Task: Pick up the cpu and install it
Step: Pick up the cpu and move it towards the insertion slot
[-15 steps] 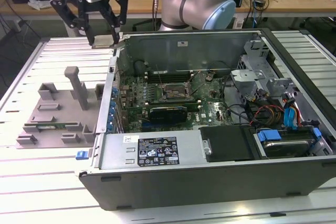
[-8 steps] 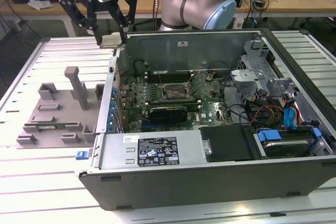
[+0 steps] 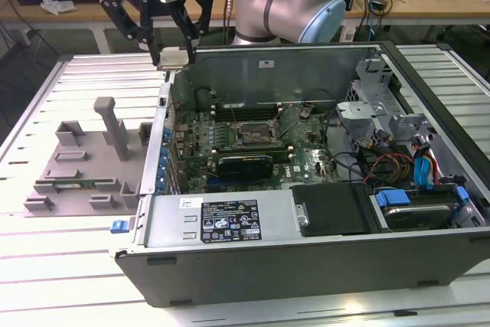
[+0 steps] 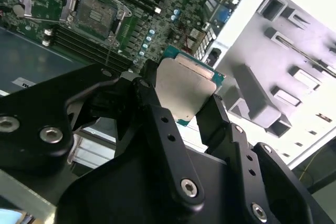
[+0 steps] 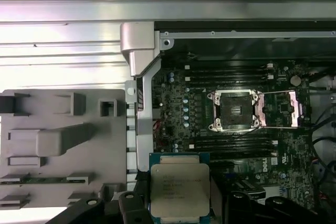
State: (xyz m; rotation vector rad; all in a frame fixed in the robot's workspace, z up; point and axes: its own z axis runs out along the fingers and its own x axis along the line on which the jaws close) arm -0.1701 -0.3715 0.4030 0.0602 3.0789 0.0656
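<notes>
The cpu [image 5: 179, 184], a flat square chip with a silver top and a thin teal rim, is held in the air between my black fingers. In the exterior view my gripper [image 3: 174, 57] hangs over the back left corner of the open computer case [image 3: 230, 246], shut on the cpu [image 3: 173, 57]. The second wrist view shows the cpu [image 4: 185, 88] clamped by my fingers [image 4: 149, 95] on two opposite edges. The motherboard socket [image 5: 233, 109] lies open, its metal frame swung aside, some way from the chip; it is also visible as the socket [image 3: 256, 135] in the exterior view.
A grey fixture tray [image 3: 84, 162] with upright posts sits on the slatted table on the exterior view's left of the case. Inside the case are memory slots [image 5: 231, 72], cables, a drive cage [image 3: 375, 105] and a black power block [image 3: 333, 208]. The case wall [image 5: 137, 61] stands between tray and board.
</notes>
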